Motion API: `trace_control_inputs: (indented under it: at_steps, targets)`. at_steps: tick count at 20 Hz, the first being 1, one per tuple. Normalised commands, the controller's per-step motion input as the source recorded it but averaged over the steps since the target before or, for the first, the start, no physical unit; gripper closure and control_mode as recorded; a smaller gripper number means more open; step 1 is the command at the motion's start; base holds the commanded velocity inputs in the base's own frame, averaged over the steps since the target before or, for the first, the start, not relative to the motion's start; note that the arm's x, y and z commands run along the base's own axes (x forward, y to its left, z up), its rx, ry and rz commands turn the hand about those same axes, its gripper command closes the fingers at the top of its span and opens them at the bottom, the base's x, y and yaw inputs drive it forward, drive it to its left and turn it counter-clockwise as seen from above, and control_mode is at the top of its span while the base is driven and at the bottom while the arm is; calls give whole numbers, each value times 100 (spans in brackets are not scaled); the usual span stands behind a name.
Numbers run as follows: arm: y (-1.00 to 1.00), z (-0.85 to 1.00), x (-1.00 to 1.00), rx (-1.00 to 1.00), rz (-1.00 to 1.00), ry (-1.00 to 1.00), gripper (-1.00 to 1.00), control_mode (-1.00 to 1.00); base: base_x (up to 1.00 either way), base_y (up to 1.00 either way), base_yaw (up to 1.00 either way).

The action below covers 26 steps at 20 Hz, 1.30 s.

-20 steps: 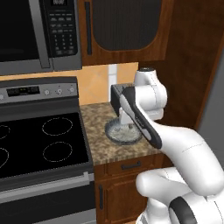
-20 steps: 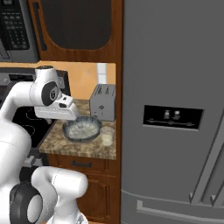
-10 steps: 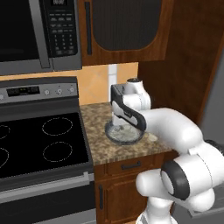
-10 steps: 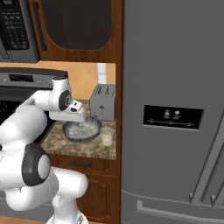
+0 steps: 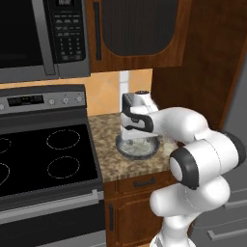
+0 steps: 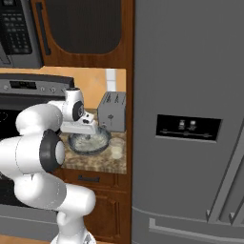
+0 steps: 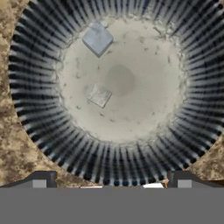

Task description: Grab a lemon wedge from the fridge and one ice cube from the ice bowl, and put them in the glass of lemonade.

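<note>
The gripper (image 7: 111,183) hangs directly over the ice bowl (image 7: 35,131), jaws spread wide and holding nothing; its two dark tips frame the bowl's near rim at 6 o'clock in the hand view. That straight-down pose makes sense for picking one cube out of a shallow dish: a vertical approach keeps the fingers clear of the ribbed wall.

In the hand view, two ice cubes lie on the speckled floor of the bowl. The larger ice cube (image 7: 97,38) sits at about 11 o'clock, close to the wall, turned so a corner points toward the centre, diamond-wise to the line between the finger tips. The smaller, flatter ice cube (image 7: 100,95) lies just off centre toward 8 o'clock, also skewed. Neither has a real long axis; both look roughly square from above, so I judge the hand would want some roll to meet flat faces, not corners.

From the right base view, the ice bowl (image 6: 76,146) rests on the granite tabletop (image 6: 95,164), with the glass of lemonade (image 6: 116,147) just beside it at 3 o'clock and a toaster (image 6: 112,111) behind. The fridge (image 6: 190,119) stands with its doors shut, immediately past the glass. I can't make out the lemon wedge; presumably it is inside the fridge, that half of the task not yet done.
</note>
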Motion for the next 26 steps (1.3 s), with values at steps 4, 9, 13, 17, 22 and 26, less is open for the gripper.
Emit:
trace_control_inputs:
  at_steps: [4, 9, 13, 17, 22, 26]
  targets:
    - [1, -26, 0, 0, 0, 0, -100, -100, 0, 0, 0]
    - [0, -8, 8, 0, 0, -1, -100, -100, 0, 0, 0]
    - [5, 0, 60, 0, 0, 0, -100, -100, 0, 0, 0]
    - [5, 1, 86, 0, 0, 3, -100, -100, 0, 0, 0]
    - [0, -48, 0, 0, 0, 0, -100, -100, 0, 0, 0]
    - [0, -40, 0, 0, 0, 0, -100, -100, 0, 0, 0]
